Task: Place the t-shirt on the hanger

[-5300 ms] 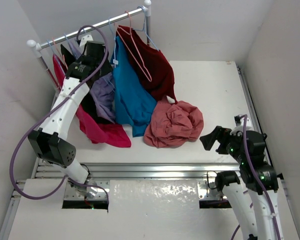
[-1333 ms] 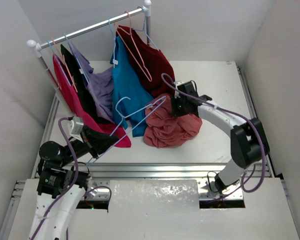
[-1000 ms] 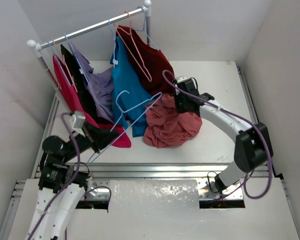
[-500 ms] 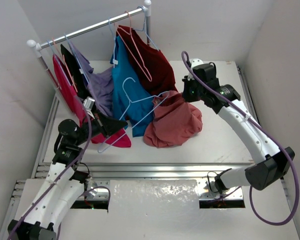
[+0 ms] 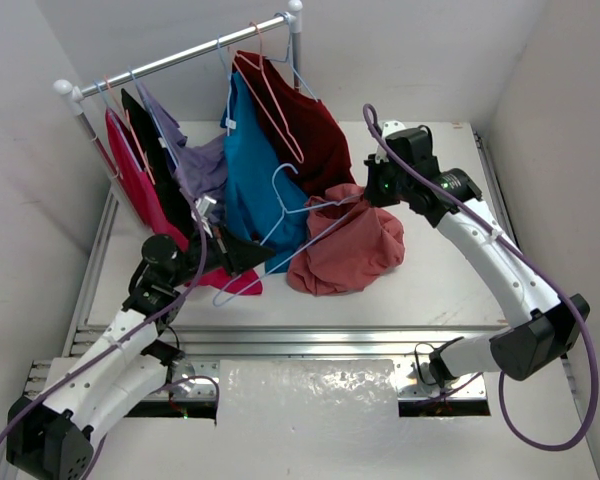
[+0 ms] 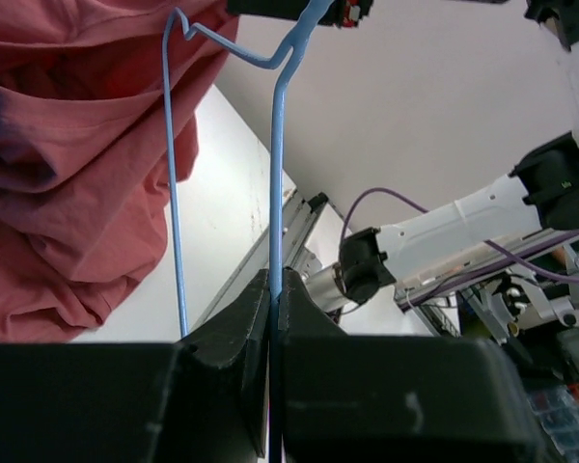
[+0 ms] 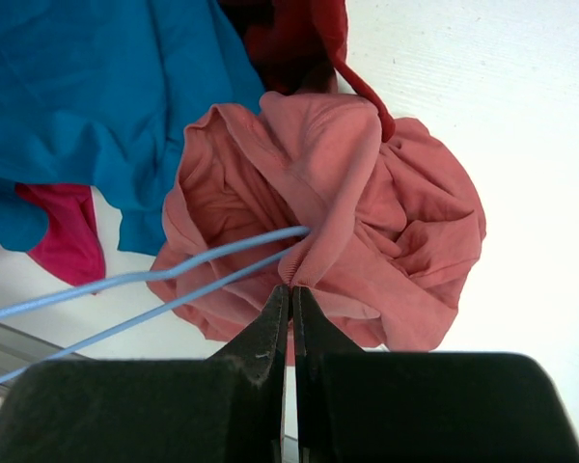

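The left gripper (image 6: 271, 289) is clamped on one thin wire of the pale blue hanger (image 6: 275, 174), holding it out across the table (image 5: 430, 160) toward the salmon t-shirt (image 5: 350, 250). The right gripper (image 7: 289, 294) is pinched shut on a hemmed edge of that shirt, lifting one part while the rest sags in a bunched heap on the table, just beside the hanging teal shirt (image 5: 250, 190). The hanger's far shoulder touches the cloth right at the pinch. I can't tell whether it is entering an opening or only a fold. If it is a fold, pushing on would just shove the bundle. The wire could also swivel in that narrow grip, or the hook could snag the teal shirt.
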Robot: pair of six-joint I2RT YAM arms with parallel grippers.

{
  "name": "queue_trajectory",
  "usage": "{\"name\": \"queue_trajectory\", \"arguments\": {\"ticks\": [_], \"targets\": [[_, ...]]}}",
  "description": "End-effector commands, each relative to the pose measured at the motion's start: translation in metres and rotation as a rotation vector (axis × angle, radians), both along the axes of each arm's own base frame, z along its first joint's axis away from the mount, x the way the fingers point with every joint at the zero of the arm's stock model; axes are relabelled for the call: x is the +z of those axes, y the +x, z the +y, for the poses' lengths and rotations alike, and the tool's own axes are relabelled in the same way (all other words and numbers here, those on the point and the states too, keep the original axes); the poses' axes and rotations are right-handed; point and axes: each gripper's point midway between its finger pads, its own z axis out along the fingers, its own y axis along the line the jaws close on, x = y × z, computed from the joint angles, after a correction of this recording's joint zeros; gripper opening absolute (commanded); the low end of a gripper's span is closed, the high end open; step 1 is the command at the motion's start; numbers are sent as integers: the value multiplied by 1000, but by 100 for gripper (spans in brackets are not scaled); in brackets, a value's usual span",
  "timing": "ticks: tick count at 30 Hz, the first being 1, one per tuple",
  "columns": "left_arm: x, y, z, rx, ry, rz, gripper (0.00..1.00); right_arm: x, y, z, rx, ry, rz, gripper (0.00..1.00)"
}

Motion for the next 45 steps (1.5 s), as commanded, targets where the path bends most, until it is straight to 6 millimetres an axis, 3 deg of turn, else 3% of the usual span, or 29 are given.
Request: {"name": "queue_trajectory", "arguments": {"ticks": [1, 5, 11, 17, 28, 36, 40, 45], "targets": [[21, 3, 0, 18, -38, -92, 0, 27, 4, 0, -11, 35, -66, 0], [30, 3, 1, 33, -46, -100, 0, 23, 6, -11, -58, -8, -66, 0], [29, -1, 12, 97, 10, -110, 0, -6, 5, -37, -154, -109, -21, 0], [11, -12, 12, 61, 30, -79, 0, -7, 2, -33, -143, -71, -29, 0], [-17, -3, 0, 18, 23, -1, 0, 4, 2, -27, -125, -35, -52, 0], [-8, -7, -25, -53, -10, -20, 0, 6, 5, -25, -117, -31, -59, 0], [5, -4, -33, -39, -41, -50, 0, 5, 4, -19, -91, -9, -49, 0], [38, 4, -45, -21, -107, -126, 0, 11, -14, 16, 58, 139, 10, 0]]}}
